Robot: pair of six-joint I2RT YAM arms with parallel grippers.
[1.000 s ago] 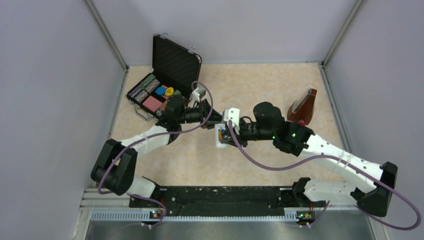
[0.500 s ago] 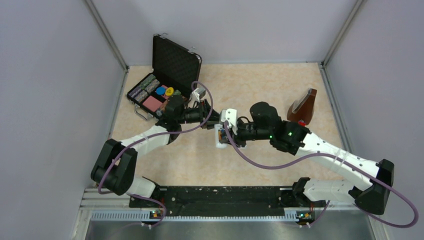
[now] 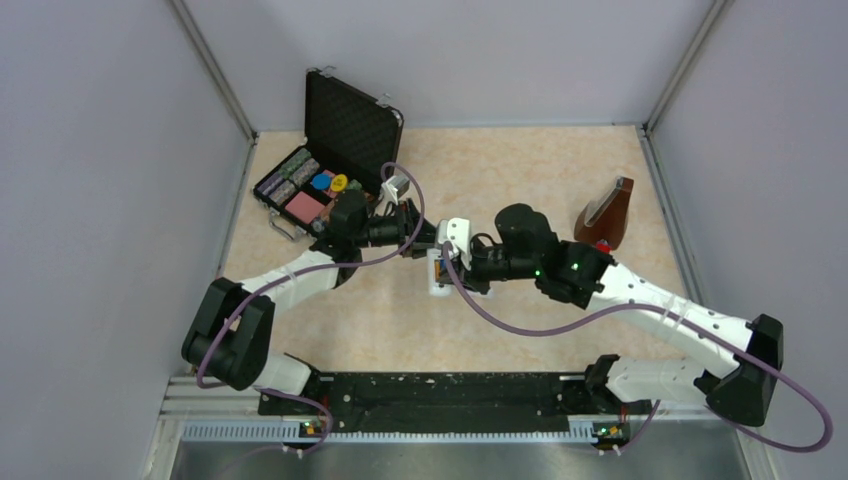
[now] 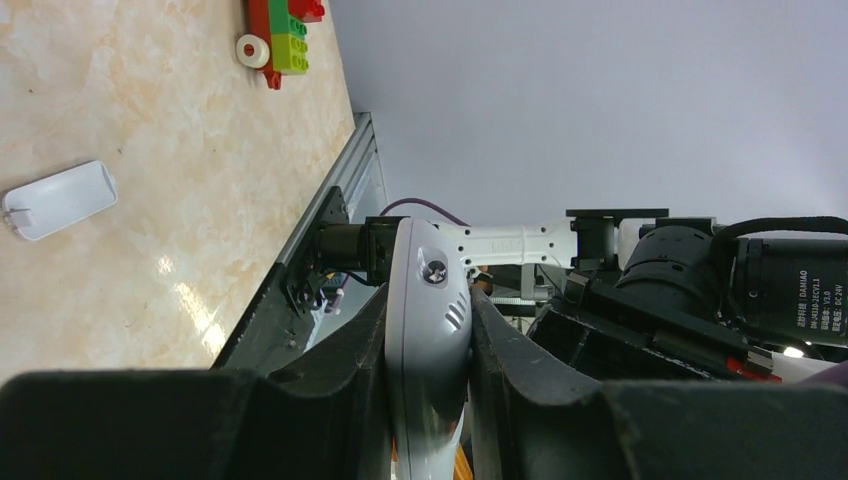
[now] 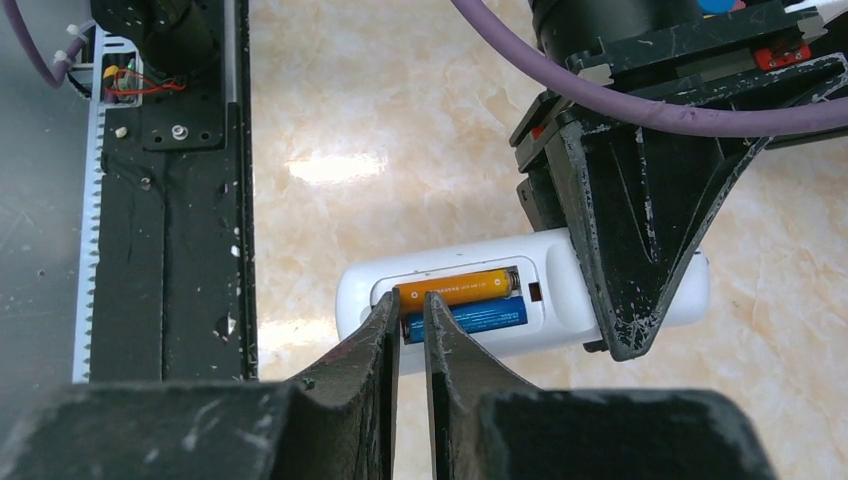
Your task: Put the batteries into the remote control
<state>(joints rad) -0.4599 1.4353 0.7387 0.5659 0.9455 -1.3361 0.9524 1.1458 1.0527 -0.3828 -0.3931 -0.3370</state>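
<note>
Right wrist view: remote (image 5: 640,290) clamped by left gripper (image 4: 428,335), orange battery (image 5: 455,286), blue battery (image 5: 475,316) seated in slot (image 5: 535,292). Right gripper (image 5: 410,318) nearly closed, empty, tips at blue battery (final push judged). Next: cover (image 4: 58,198) to be fetched.

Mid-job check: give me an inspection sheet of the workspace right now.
Surface: beige marbled tabletop, no spills seen.
Job's things: slim white-grey remote control; orange-brown battery and bright blue battery lie side by side in its slot.
Clutter: small white flat cover piece, multicoloured toy block train, open black chip case, brown wedge-shaped block.
Grippers: left claw clamps the remote; right claw nearly shut at the batteries' end.
Cables: purple cables drape over both arms.
Surroundings: grey walls.
</note>
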